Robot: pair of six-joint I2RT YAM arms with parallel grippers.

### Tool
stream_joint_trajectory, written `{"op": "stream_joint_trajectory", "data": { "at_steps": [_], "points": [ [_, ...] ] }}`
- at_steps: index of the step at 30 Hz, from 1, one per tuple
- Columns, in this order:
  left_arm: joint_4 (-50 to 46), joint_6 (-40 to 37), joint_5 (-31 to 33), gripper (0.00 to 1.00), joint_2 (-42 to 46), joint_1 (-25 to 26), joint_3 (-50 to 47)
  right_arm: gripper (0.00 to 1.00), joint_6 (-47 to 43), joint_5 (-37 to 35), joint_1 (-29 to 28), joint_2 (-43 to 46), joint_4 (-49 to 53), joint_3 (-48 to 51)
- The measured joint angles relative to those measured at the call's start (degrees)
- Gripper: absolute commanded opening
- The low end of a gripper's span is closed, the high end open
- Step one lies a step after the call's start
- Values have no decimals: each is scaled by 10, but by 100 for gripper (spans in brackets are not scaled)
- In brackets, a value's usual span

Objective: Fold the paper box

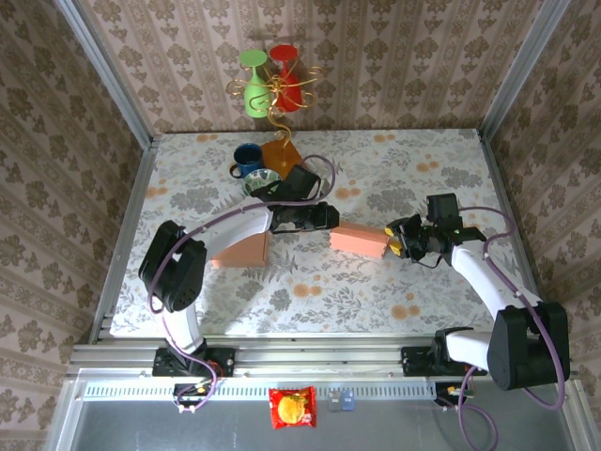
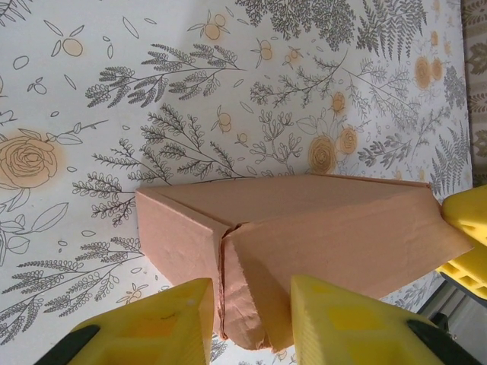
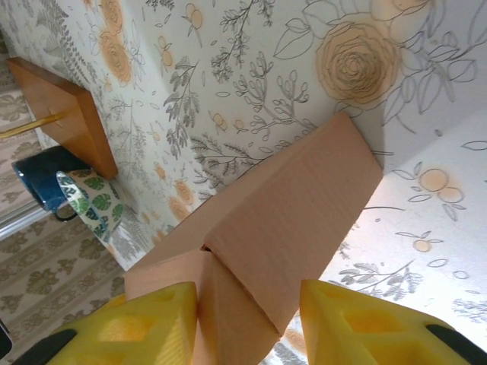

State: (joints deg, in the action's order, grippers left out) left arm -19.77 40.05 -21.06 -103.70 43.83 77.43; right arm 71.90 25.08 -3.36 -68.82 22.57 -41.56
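The paper box [image 1: 359, 240] lies near the middle of the worktop [image 1: 423, 160]. Its long axis runs almost parallel to the near edge, with the right end a little closer to that edge. The left pincer [image 1: 329, 221] is clenched on its left end, and the right pincer [image 1: 392, 237] is opening at its right end. I judge the risk is in the ends: the seam [image 2: 223, 258] at the left end gapes, so an uneven squeeze or pull could buckle the thin card or let a flap spring open.
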Motion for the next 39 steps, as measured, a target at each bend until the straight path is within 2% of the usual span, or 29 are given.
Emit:
{"op": "stream_joint_trajectory", "data": {
  "at_steps": [12,32,36,39],
  "points": [
    [13,-11,-2,31,0,1,-14,43,1,-10,-2,38,34,0],
    [25,-13,-1,30,0,6,-30,32,-1,-10,-18,16,18,19],
    [26,-13,1,28,0,7,-31,28,-5,-10,-18,11,7,19],
    [34,-15,0,25,0,8,-35,29,-4,-11,-18,13,4,19]
  ]
}}
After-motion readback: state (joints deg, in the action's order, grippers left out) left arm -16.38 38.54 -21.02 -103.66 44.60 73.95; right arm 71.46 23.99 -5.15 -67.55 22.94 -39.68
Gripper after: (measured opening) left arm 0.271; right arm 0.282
